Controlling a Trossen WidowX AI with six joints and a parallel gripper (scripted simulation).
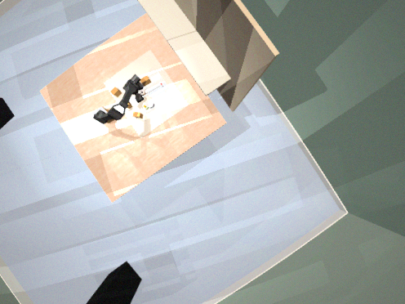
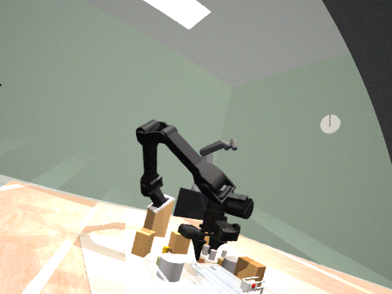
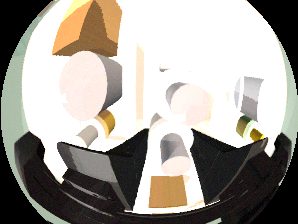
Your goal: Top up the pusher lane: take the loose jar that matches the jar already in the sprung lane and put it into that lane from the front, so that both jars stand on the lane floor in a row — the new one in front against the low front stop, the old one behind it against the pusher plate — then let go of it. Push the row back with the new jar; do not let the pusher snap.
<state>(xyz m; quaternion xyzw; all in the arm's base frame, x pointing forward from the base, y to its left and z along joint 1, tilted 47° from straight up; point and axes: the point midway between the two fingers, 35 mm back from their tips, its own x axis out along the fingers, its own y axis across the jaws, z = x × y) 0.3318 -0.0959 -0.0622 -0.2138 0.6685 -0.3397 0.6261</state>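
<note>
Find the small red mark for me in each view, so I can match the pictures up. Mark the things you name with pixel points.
Top: the red mark (image 1: 162, 85) (image 2: 253, 285) is right of the arm, left of picture centre.
Exterior: near the bottom edge, right of centre.
Wrist: not seen.
Shared landmark: the black gripper (image 1: 140, 98) (image 2: 206, 254) (image 3: 170, 132).

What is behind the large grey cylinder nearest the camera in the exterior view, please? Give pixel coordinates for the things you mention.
Green and yellow pieces peek out behind the grey cylinder (image 2: 171, 269); whatever it covers stays unseen.

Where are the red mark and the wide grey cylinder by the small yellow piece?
Red mark (image 1: 162, 85) (image 2: 253, 285): top and exterior views, middle of its coloured face.
Wide grey cylinder (image 1: 151, 105) (image 2: 171, 269) (image 3: 253, 97): top view, its round top; exterior and wrist views, its curved side.
</note>
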